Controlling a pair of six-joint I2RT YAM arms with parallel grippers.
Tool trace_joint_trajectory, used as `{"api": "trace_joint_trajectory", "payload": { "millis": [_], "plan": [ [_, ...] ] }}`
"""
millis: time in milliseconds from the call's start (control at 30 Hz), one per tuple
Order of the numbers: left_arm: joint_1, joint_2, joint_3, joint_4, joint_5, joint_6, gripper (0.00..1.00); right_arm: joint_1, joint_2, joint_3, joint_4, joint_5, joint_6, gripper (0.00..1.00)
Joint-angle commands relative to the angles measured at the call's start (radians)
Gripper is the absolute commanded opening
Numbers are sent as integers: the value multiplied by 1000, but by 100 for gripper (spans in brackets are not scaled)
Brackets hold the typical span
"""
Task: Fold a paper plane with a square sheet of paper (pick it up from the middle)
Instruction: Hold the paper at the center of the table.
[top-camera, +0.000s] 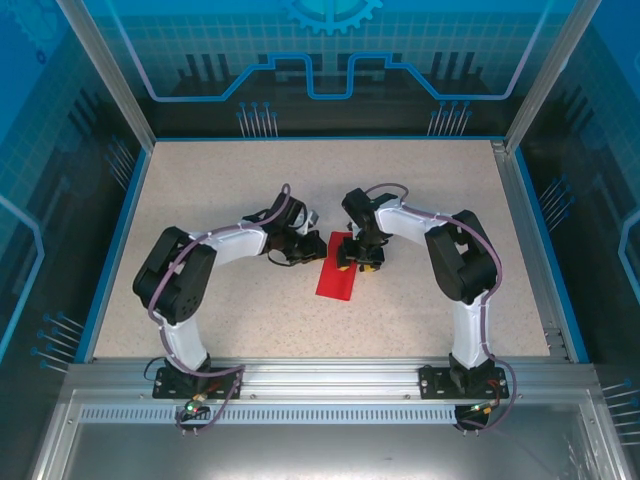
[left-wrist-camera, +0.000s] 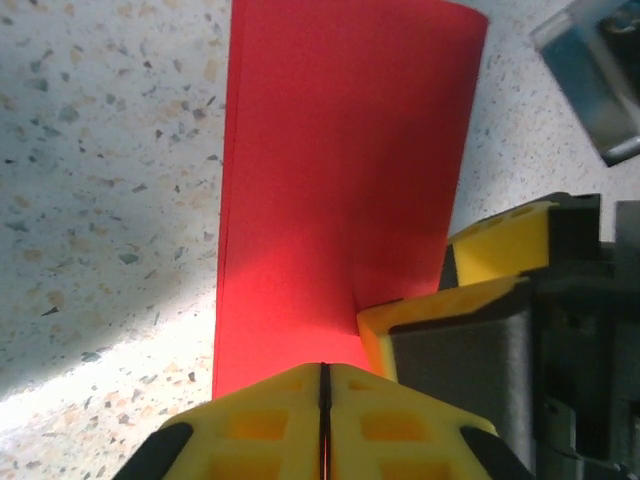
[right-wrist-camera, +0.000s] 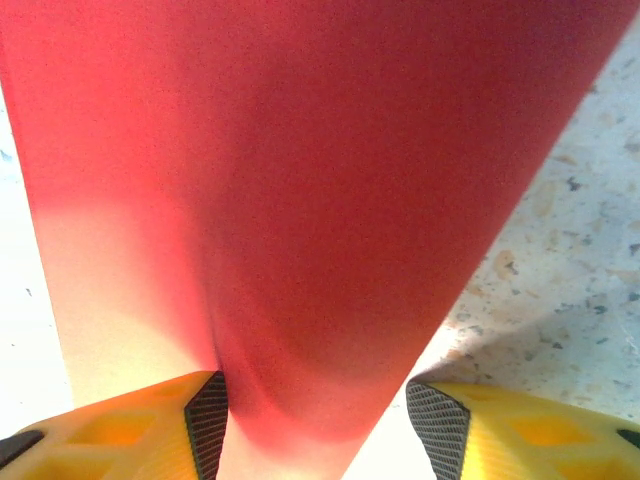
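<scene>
**Left end effector** (left-wrist-camera: 323, 375): yellow fingers pressed fully together at the left long edge of the red sheet of paper (left-wrist-camera: 340, 170). Whether paper is caught in the seam cannot be told.

**Sheet:** a long folded strip lying at the centre of the speckled bench (top-camera: 200, 180), well away from every edge.

**Right end effector** (right-wrist-camera: 320, 425): just beside the left one at the middle of the right long edge. Its fingers stand moderately apart and the strip runs between the pads.
</scene>
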Motion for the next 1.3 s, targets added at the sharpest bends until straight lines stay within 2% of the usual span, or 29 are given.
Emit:
{"api": "trace_joint_trajectory", "payload": {
  "millis": [0,67,900,1100,1267],
  "plan": [
    [-13,34,37,-21,30,-7,5,5,106,-54,10,106,-22,59],
    [-20,49,49,-21,30,-7,0,5,106,-56,11,107,-21,59],
    [-50,187,105,-85,-55,-8,0,5,96,-55,27,92,-15,61],
    [-50,178,77,-81,-68,-5,0,-11,-29,-81,113,53,0,63],
    [-51,174,72,-76,-65,-4,0,-79,-253,-247,338,-57,60,64]
  ]
}}
